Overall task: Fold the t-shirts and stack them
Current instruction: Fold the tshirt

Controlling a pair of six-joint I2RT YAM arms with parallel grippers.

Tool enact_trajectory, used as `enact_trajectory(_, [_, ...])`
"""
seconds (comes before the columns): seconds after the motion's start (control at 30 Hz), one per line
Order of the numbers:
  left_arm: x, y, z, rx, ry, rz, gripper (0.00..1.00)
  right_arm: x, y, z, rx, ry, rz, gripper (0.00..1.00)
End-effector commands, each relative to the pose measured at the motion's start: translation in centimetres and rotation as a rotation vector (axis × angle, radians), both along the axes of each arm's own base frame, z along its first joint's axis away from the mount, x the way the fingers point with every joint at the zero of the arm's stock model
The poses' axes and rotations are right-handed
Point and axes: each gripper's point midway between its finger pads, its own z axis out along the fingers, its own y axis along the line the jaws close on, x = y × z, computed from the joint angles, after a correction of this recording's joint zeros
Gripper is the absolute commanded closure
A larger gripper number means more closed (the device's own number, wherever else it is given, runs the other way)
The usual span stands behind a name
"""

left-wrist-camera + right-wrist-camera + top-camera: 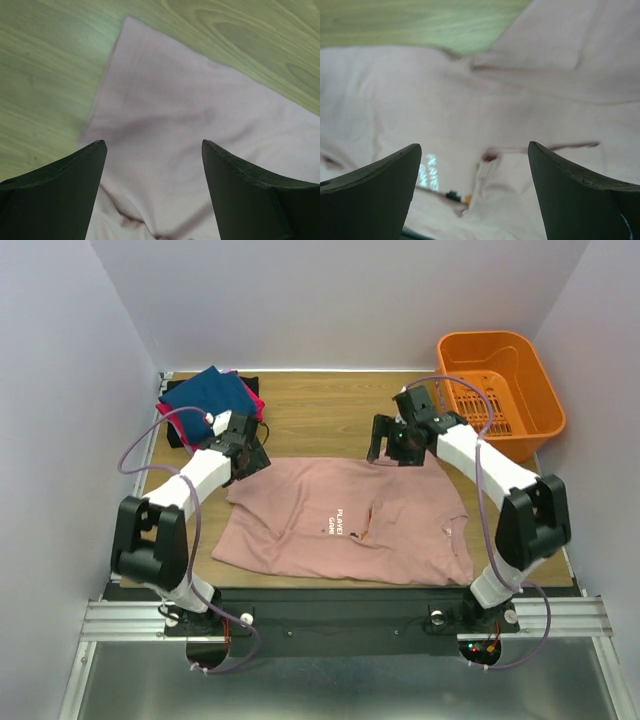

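The dusty-pink t-shirt (345,520) lies spread on the wooden table, white text near its middle. My left gripper (252,458) is open just above the shirt's far-left corner; the left wrist view shows that pink corner (165,105) between my spread fingers. My right gripper (385,448) is open and empty above the shirt's far edge; the right wrist view shows the pink cloth (485,115) and its print below it. A folded stack with the navy-blue tee (208,395) on top, magenta (253,400) and black (180,438) under it, sits at the far left.
An orange plastic basket (500,390) stands at the far right corner. White walls enclose the table on three sides. Bare wood (320,415) lies between the stack and the basket.
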Motion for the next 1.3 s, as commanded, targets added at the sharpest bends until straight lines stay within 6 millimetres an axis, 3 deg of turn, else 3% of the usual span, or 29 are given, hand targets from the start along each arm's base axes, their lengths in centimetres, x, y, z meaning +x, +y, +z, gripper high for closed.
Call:
enact_trajectory(0.0, [3.1, 1.8, 1.2, 0.059, -0.029, -0.014, 0.13, 5.1, -3.0, 0.3, -0.036, -0.029, -0.038, 0.07])
enact_trajectory(0.07, [4.7, 2.3, 0.8, 0.059, -0.027, 0.004, 0.15, 7.1, -3.1, 1.6, -0.012, -0.063, -0.038, 0.07])
enact_trajectory(0.13, [5.6, 2.4, 0.2, 0.059, -0.020, 0.011, 0.16, 8.4, -3.8, 0.7, -0.009, -0.050, -0.048, 0.07])
enact_trajectory(0.23, [7.9, 2.6, -0.7, 0.062, -0.006, 0.028, 0.20, 9.7, -4.0, 0.3, 0.010, -0.041, -0.049, 0.07])
enact_trajectory(0.4, [9.8, 2.6, -1.7, 0.069, 0.010, 0.038, 0.24, 10.3, -4.1, -0.9, 0.027, -0.014, -0.045, 0.07])
enact_trajectory(1.0, [8.8, 3.9, -4.0, 0.056, 0.073, 0.116, 0.27, 13.3, -6.0, -1.7, 0.092, 0.001, -0.087, 0.07])
enact_trajectory(1.13, [8.7, 4.1, -4.5, 0.060, 0.088, 0.119, 0.38, 13.5, -6.3, -1.7, 0.092, 0.001, -0.091, 0.07])
enact_trajectory(1.27, [8.6, 4.1, -4.7, 0.058, 0.093, 0.120, 0.39, 13.6, -6.7, -1.8, 0.087, 0.000, -0.097, 0.07])
